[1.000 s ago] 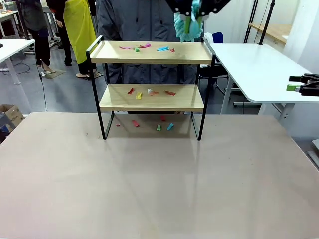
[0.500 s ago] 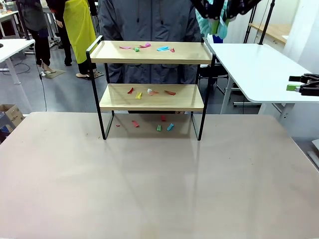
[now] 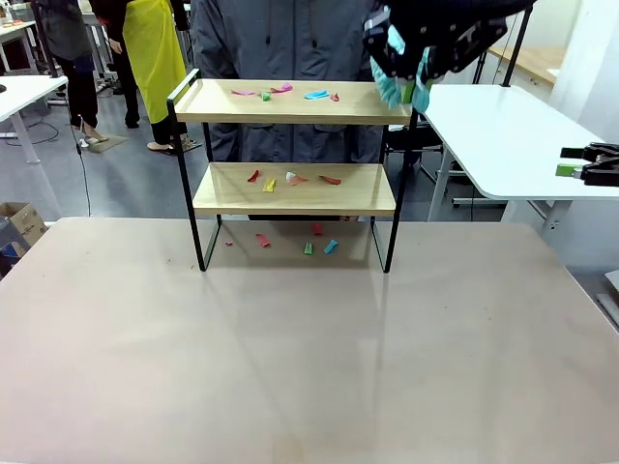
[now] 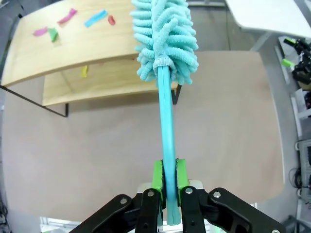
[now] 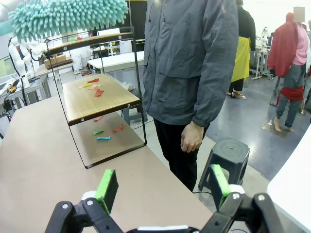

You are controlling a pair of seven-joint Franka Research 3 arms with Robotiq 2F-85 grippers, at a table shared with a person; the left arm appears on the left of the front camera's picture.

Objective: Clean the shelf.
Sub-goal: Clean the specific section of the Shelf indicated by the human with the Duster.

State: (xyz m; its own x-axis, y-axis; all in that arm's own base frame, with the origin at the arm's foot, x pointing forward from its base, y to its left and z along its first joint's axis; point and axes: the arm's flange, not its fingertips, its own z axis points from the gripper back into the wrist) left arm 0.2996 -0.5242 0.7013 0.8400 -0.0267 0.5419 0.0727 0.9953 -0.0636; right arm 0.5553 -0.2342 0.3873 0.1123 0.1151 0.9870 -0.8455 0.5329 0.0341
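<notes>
Two light boards in one black frame: the shelf (image 3: 290, 115) stands in the upper middle of the front view on the table (image 3: 309, 367), in the same spot as a second ago.

One left gripper (image 4: 169, 175), at the bottom middle of its wrist view: green pads clamped on the turquoise handle of the duster (image 4: 165, 39). In the front view the duster head has gone from above the top board's right part to the upper right. It now hangs lower, just beside that board's right end; whether it touches cannot be told.

One right gripper (image 5: 162, 187): jaws spread wide, nothing between them, unmoved at the front view's right edge.

Several coloured paper scraps (image 3: 316, 94) on the top board, the lower board and the table beneath, lying as before.

One person in a grey jacket (image 3: 280, 39), behind the shelf, upper middle.
</notes>
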